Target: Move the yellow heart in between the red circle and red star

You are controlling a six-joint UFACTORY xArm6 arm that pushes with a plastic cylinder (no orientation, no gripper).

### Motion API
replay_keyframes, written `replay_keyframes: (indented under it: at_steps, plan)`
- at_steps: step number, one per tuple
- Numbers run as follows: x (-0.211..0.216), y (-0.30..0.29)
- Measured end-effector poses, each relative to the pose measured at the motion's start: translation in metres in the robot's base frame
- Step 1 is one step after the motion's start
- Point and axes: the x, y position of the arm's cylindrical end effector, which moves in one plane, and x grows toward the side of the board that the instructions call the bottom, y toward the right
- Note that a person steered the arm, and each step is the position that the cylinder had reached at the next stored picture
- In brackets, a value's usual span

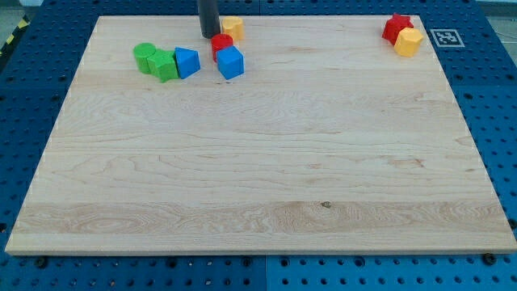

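The yellow heart [233,27] lies near the board's top edge, left of centre. My tip [209,36] stands just to its left, close to it or touching it; I cannot tell which. The red circle [221,44] sits right below the heart and just right of my tip. The red star [396,27] is far off in the top right corner, with a yellow hexagon-like block [409,41] against its lower right side.
A blue block [231,62] touches the red circle from below. Another blue block [187,62] and two green blocks [146,56] [165,66] form a row to the left. The wooden board [258,178] lies on a blue pegboard table.
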Motion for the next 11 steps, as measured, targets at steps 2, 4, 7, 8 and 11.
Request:
replay_keyframes:
  at_steps: [2,4,7,8,11]
  plan:
    - [-0.003,0.025]
    - [-0.019,0.046]
    - [-0.007,0.078]
    - [-0.006,0.078]
    - [0.009,0.124]
